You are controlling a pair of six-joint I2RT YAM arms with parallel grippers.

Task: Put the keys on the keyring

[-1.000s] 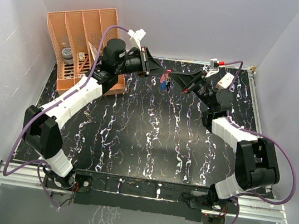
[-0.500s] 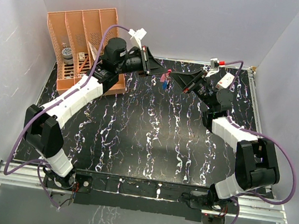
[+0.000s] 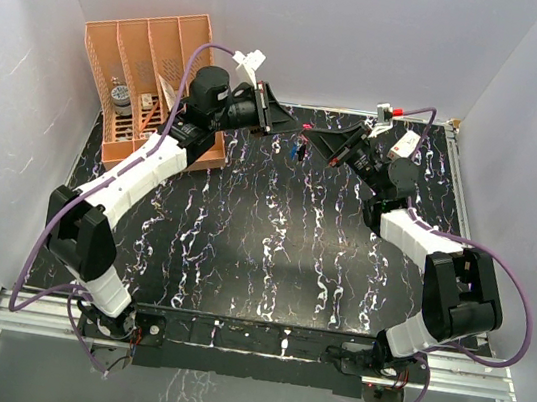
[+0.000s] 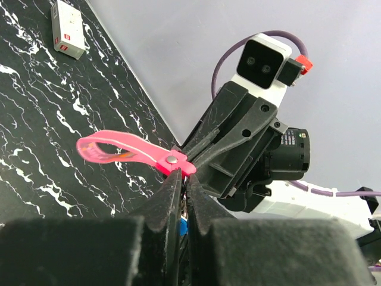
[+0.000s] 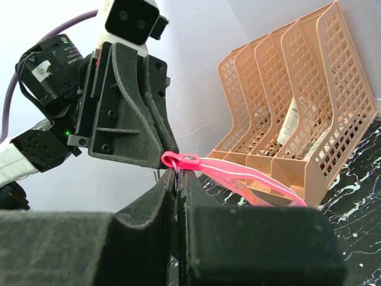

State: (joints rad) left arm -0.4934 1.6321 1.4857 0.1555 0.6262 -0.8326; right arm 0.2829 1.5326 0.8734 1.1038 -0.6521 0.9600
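Since the earlier picture, the left gripper [image 3: 286, 129] has moved a little toward the right gripper. Its tip is now right at the keyring [image 3: 298, 147]. From above I see less of the pink strap than before. The right gripper [image 3: 311, 147] is at the same place.

Both arms reach to the far middle of the black marbled table [image 3: 241, 248], and their tips almost meet in the air. The keyring hangs between them, above the table surface.

In the right wrist view, the right gripper's fingers are nearly closed, with a thin slit between them. The riveted end of the keyring sits exactly on the top of their seam, and a short dark piece goes down into the seam. So I read that this gripper has hold of the keyring at its end. The pink loop stands out freely to the side, toward the organizer.

In the left wrist view, the left gripper's fingers are nearly together, with only a thin slit between them. Their tips come up just under the same riveted end. Deep in this slit I see some metal and the blue key [image 4: 183, 227]. I cannot tell if the fingers pinch it or if it only hangs behind them. The dark key I cannot make out.

A small white box [image 4: 66, 30] lies on the table, well apart from the grippers.
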